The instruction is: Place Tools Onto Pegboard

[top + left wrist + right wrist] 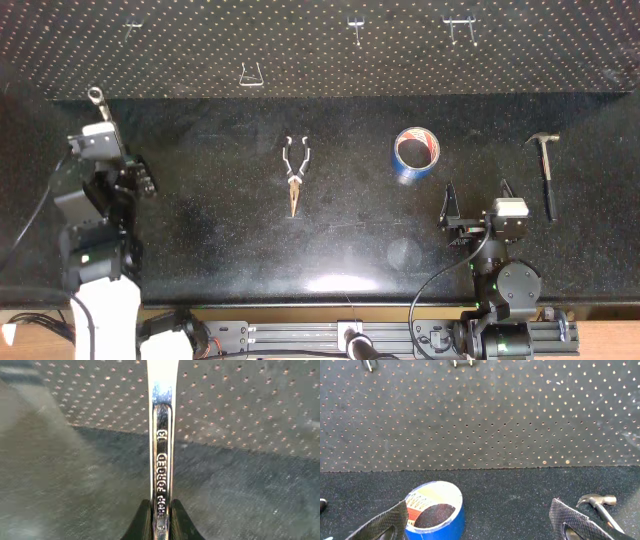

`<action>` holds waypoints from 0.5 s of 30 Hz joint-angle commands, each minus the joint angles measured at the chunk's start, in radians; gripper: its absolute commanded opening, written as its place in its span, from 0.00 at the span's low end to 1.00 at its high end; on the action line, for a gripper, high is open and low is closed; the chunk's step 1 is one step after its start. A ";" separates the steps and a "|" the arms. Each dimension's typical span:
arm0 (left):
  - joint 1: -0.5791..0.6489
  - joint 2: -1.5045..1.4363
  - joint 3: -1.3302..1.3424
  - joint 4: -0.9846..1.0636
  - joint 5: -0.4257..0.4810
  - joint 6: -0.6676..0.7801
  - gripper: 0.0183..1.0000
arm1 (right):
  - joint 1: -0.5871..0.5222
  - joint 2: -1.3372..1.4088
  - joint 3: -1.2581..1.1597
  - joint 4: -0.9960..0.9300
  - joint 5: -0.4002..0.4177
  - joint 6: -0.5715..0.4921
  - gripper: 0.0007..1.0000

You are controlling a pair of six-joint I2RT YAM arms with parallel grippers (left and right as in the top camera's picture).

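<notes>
Left gripper (pixel 161 522) jaws pinch the wrench (pixel 162 445) by its shank; right gripper (pixel 480 527) gapes empty. Wrench may swivel between them, missing the pegboard (pixel 240 400).

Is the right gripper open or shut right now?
Open. The right gripper has its two fingers wide apart with nothing between them; the blue tape roll lies ahead on the table.

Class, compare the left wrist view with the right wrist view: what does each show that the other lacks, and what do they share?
Left wrist view, not the right: a wrench clamped in the left gripper, its shaft pointing toward the pegboard. Right wrist view, not the left: a blue tape roll and a hammer lying on the black table, metal hooks on the board, and the right gripper open. Shared: the perforated pegboard and the black table in front of it.
</notes>
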 commanded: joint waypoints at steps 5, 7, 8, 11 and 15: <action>-0.091 0.125 -0.004 0.187 0.122 -0.007 0.01 | 0.007 -0.007 -0.005 -0.002 0.008 -0.010 0.93; -0.097 0.152 -0.004 0.214 0.122 -0.005 0.01 | 0.007 -0.007 -0.005 -0.002 0.008 -0.010 0.93; -0.095 0.169 -0.004 0.242 0.122 -0.004 0.01 | 0.007 -0.007 -0.005 -0.002 0.008 -0.010 0.93; -0.095 0.196 -0.003 0.290 0.122 -0.004 0.01 | 0.007 -0.007 -0.005 -0.002 0.008 -0.010 0.93; -0.095 0.201 -0.001 0.299 0.084 0.018 0.01 | 0.007 -0.007 -0.005 -0.002 0.008 -0.010 0.93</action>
